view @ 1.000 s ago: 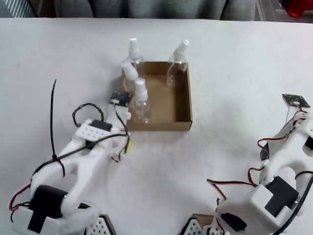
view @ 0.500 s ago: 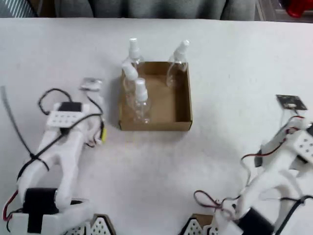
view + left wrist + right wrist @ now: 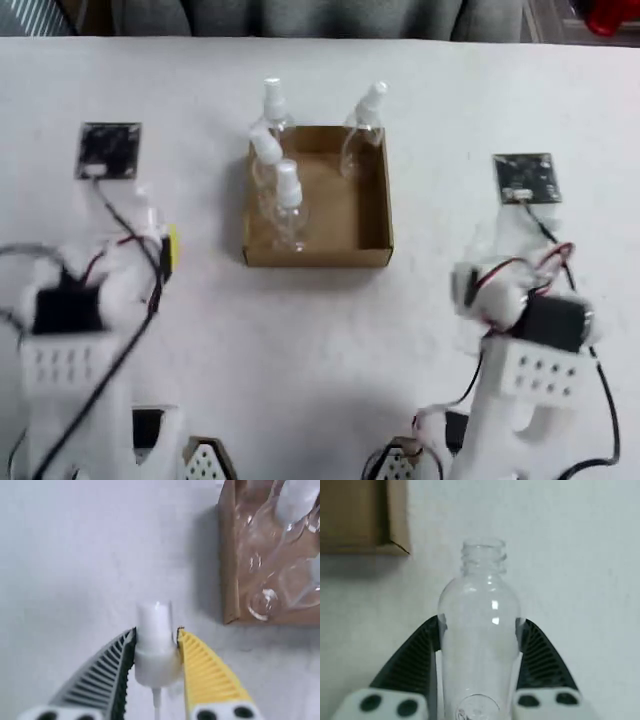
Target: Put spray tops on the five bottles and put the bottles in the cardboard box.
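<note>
- Bottles (image 3: 288,205): 4 capped, standing in or against the cardboard box (image 3: 375,245).
- 5th bottle (image 3: 479,590), uncapped, is pinched by the right gripper (image 3: 480,624) near the box.
- Left gripper (image 3: 155,631) pinches the last spray top (image 3: 156,652); capping and boxing remain.

The cardboard box (image 3: 375,215) sits on the table (image 3: 450,90) between the 2 arms. In it stand 4 bottles (image 3: 288,205), 3 in a row along its left side and 1 at its back right corner. To the left of the box, apart from its front left corner, the left gripper (image 3: 156,635) has a spray top (image 3: 156,647) between its fingers, and to the right of the front right corner the right gripper (image 3: 479,625) clasps a 5th bottle (image 3: 479,595) by its sides.
</note>
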`<state>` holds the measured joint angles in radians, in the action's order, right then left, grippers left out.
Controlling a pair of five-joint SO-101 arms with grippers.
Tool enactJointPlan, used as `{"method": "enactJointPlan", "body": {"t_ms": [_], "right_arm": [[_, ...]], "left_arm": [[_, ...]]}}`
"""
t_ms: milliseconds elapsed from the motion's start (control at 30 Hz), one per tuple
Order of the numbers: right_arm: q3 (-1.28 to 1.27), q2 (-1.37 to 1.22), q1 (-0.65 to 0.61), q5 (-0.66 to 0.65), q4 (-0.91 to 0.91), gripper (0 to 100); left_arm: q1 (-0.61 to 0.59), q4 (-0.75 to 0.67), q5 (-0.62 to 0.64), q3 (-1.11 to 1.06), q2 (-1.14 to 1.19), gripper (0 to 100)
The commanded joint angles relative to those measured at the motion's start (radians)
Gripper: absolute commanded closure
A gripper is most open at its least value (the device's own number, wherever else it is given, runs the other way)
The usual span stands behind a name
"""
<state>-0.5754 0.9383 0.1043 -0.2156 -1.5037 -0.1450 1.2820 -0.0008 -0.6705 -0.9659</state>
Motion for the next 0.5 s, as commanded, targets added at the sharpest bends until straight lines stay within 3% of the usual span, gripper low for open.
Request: {"method": "enactJointPlan", "body": {"t_ms": [0,200,367,467], "right_arm": [[0.005,0.091,-0.176,0.135,0.076,98.2],[0.000,0.213,-0.390,0.224,0.183,98.2],[-0.012,0.302,-0.562,0.219,0.205,98.1],[-0.098,0.361,-0.630,0.222,0.309,98.1]], "left_arm": [[-0.013,0.012,-0.002,0.049,-0.197,98],[-0.013,0.006,-0.002,0.049,-0.384,98],[-0.016,-0.025,-0.002,0.051,-0.464,98],[-0.076,-0.087,0.000,0.051,-0.509,98]]}}
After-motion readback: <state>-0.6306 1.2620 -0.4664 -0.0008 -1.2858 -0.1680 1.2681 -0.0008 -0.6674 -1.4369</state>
